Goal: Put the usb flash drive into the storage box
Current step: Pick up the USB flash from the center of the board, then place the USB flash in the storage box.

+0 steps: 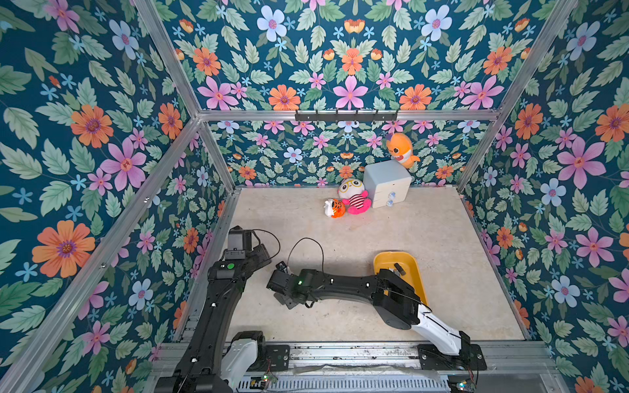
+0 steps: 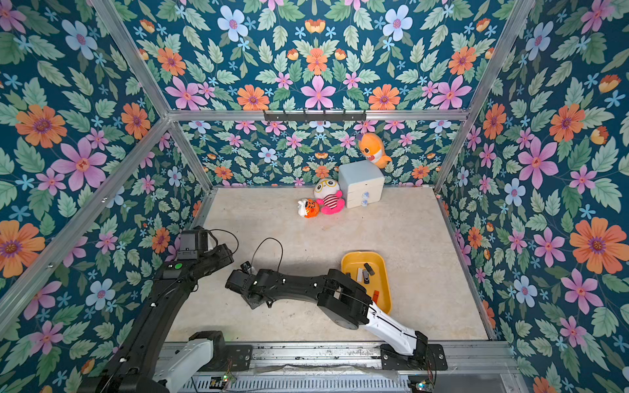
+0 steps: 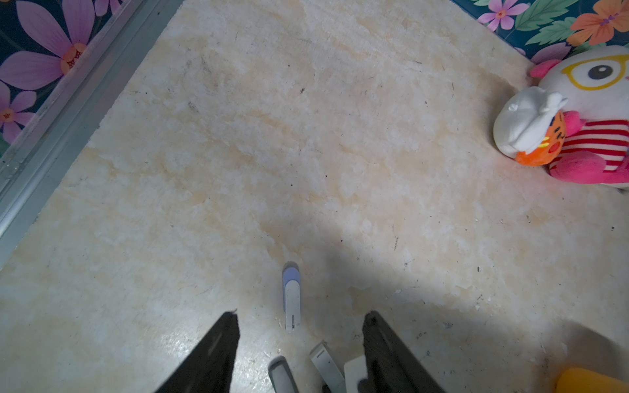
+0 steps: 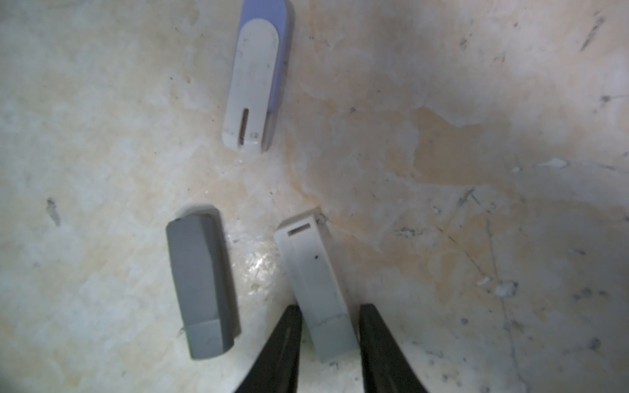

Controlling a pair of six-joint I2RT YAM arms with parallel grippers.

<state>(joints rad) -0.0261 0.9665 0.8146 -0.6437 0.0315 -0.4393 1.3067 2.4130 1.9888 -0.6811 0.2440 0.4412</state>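
Three usb flash drives lie on the beige table in the right wrist view: a white and lavender one (image 4: 257, 78), a dark grey one (image 4: 200, 289) and a light grey one (image 4: 316, 289). My right gripper (image 4: 328, 309) grips the near end of the light grey drive, one finger tight against each side, and the drive still rests on the table. My left gripper (image 3: 303, 314) is open just behind the white and lavender drive (image 3: 292, 299). The mustard-yellow storage box (image 1: 413, 282) (image 2: 383, 285) sits at the right and holds several drives. The right arm (image 1: 340, 282) hides the loose drives in both top views.
At the back stand a pale drawer cabinet (image 1: 388, 185) with an orange plush (image 1: 401, 149) on it, a white and pink plush (image 1: 354, 197) and a small tiger plush (image 1: 335, 208). An aluminium frame rail (image 3: 51, 119) runs along the table's left edge.
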